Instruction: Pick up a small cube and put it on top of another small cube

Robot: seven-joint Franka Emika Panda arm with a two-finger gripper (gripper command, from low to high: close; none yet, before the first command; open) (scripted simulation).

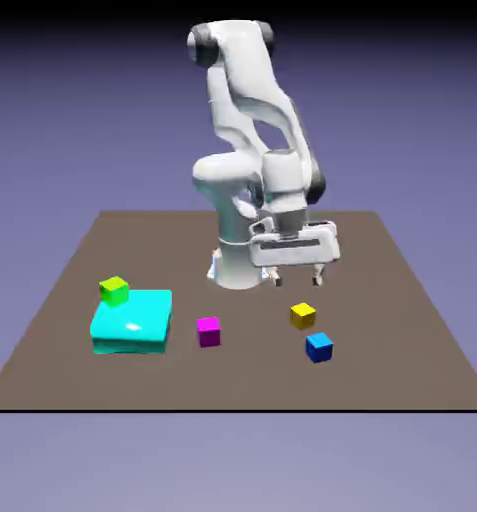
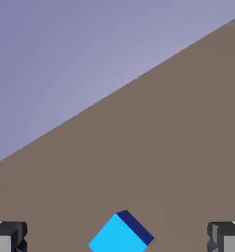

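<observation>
The brown table [image 1: 402, 330] carries a cyan block [image 1: 132, 322] — plus magenta cube [image 1: 209, 331], yellow cube [image 1: 302, 316], blue cube [image 1: 319, 347].

You will find no readable text, label, brand, number or sign on any surface in either the exterior or hand view.

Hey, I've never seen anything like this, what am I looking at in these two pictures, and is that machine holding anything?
It is a computer-rendered white robot arm on a brown table. One picture is from a fixed outside camera; the other looks along the gripper, whose grey fingertips show at the bottom corners. On the table lie a yellow cube, a magenta cube, a blue cube and a big cyan block with a lime cube on it. The gripper is open and holds nothing.
</observation>
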